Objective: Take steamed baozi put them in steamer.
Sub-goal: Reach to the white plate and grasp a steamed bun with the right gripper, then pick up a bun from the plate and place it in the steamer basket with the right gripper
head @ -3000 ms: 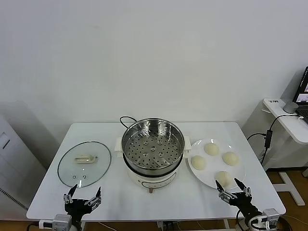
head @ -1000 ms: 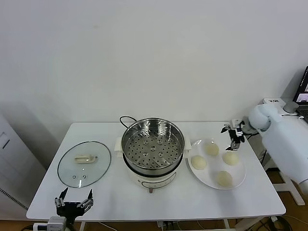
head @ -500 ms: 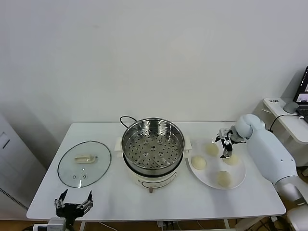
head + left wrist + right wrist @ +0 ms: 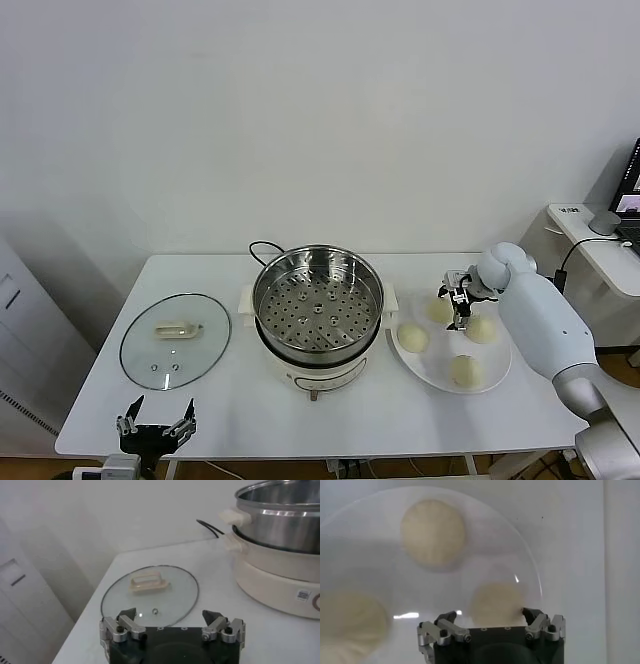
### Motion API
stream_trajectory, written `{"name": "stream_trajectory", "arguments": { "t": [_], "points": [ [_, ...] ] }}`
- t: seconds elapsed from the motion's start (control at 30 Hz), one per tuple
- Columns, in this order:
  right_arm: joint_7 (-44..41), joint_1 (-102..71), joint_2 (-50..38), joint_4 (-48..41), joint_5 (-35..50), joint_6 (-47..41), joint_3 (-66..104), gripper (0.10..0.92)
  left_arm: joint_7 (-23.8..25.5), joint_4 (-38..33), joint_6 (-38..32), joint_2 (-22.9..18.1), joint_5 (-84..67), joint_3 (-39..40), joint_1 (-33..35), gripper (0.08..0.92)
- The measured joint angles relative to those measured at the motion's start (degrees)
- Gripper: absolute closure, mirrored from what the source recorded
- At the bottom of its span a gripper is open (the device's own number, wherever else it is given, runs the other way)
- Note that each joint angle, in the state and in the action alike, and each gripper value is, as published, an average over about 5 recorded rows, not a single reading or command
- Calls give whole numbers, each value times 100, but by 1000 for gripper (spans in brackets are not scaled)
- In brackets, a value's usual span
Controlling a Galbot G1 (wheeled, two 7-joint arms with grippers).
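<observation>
Four cream-white baozi lie on a flat white plate (image 4: 441, 353) right of the steamer (image 4: 318, 305): a far one (image 4: 437, 311), a right one (image 4: 483, 330), a left one (image 4: 412, 338) and a near one (image 4: 466, 371). My right gripper (image 4: 459, 300) is open just above the plate's far side. In the right wrist view (image 4: 490, 614) a baozi (image 4: 495, 601) lies between its spread fingers, and I cannot tell whether they touch it. Two more (image 4: 432, 532) (image 4: 350, 622) lie farther off. The steamer basket is empty. My left gripper (image 4: 155, 428) is open and idle at the table's front left edge.
A round glass lid (image 4: 175, 340) with a pale handle lies flat left of the steamer, and also shows in the left wrist view (image 4: 150, 592). The pot's black cord (image 4: 262, 247) runs behind it. A side desk (image 4: 600, 245) stands at the far right.
My right arm rose from the table's front edge, swung round the right side and has moved left and down over the plate. My left gripper sank slightly.
</observation>
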Motion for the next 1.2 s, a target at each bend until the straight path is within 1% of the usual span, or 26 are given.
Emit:
{"name": "stream_trajectory", "arguments": {
  "t": [0.5,0.6,0.83,0.93,1.03,1.2],
  "points": [
    [53,12,84,-83,-91,-42,7,211,-15,28,-30,5,4,70,11,177],
    [60,6,84,-91,-102,-74,17,268,-15,28,-35,9,5,67,21,177],
    [86,11,75,-102,-96,-159,48,474,-17,32,-38,8,5,66,13,177],
    [64,37,48,-88,-56,-181,64,543,-28,49,-42,5,7,66,9,177],
    [17,91,-2,-30,37,-226,44,571,-37,57,-46,-6,17,77,8,177],
    [-139,304,-180,200,454,-346,-179,575,-63,52,-46,-26,67,130,-18,177]
  ]
}}
